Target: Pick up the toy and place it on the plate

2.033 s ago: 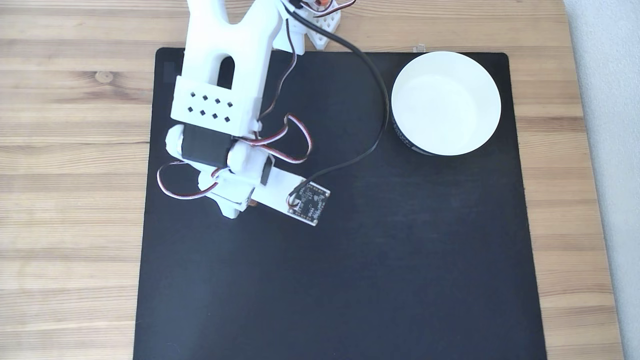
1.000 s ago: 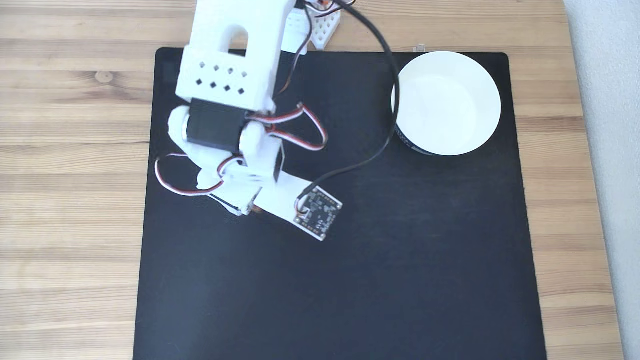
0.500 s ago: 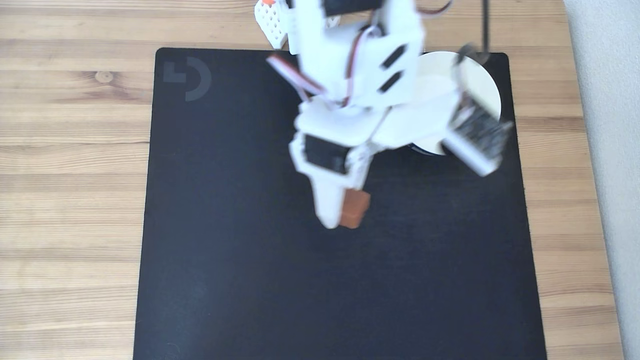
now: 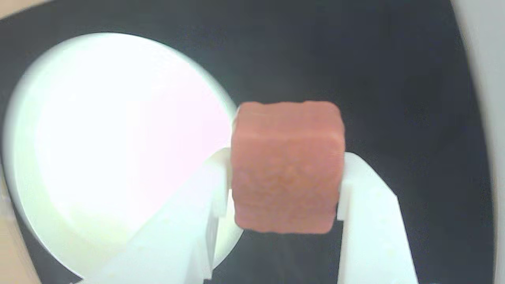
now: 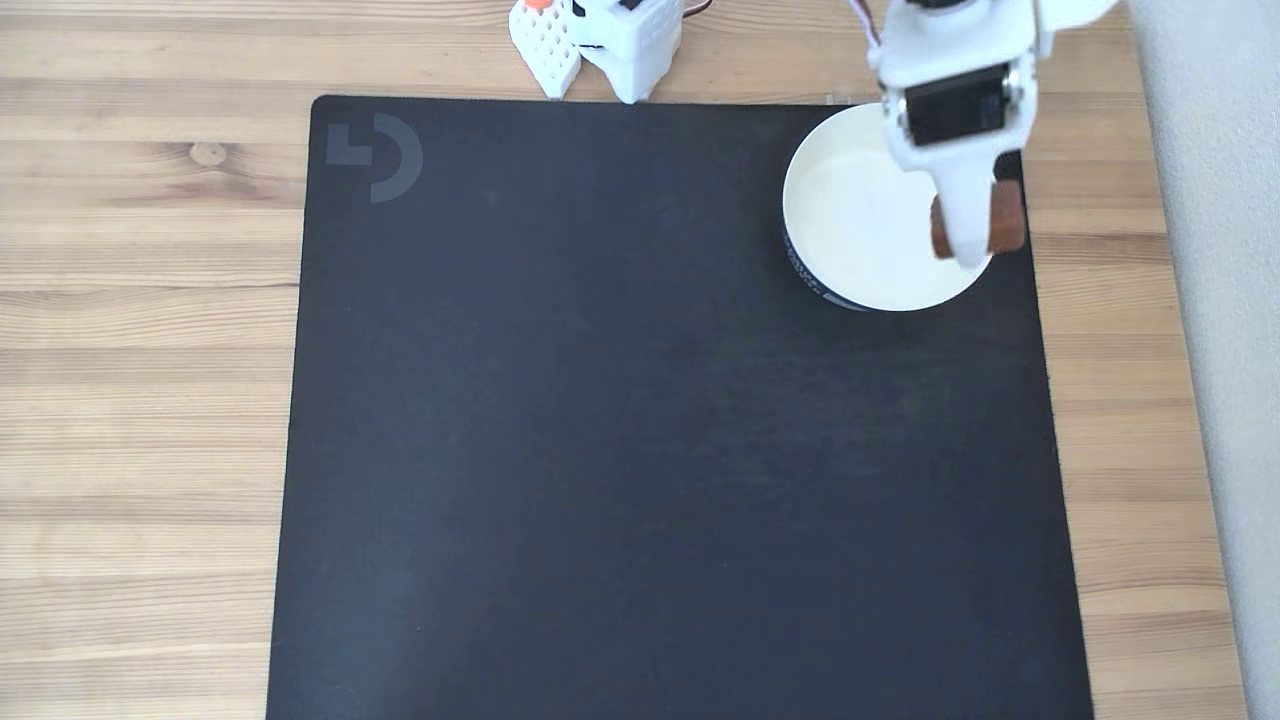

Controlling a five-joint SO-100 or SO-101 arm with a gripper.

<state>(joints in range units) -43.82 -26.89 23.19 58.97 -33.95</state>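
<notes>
The toy (image 4: 286, 167), a reddish-brown bumpy block, is clamped between my two white fingers (image 4: 367, 213) in the wrist view. My gripper (image 4: 284, 181) is shut on it. In the fixed view the gripper (image 5: 975, 235) hangs in the air over the right rim of the plate, with the toy (image 5: 1006, 215) showing beside the white finger. The plate (image 5: 850, 215) is a round white dish with a dark outer band, at the mat's far right corner. From the wrist camera, the plate (image 4: 98, 138) lies below and to the left of the toy.
A black mat (image 5: 600, 420) covers most of the wooden table (image 5: 140, 300). The arm's white base (image 5: 610, 35) stands at the mat's far edge. A pale grey strip (image 5: 1220, 350) runs along the right of the table, close to the plate.
My arm lifted the toy off the mat's left half, then swung right and back. It now holds the toy above the plate's right rim.
</notes>
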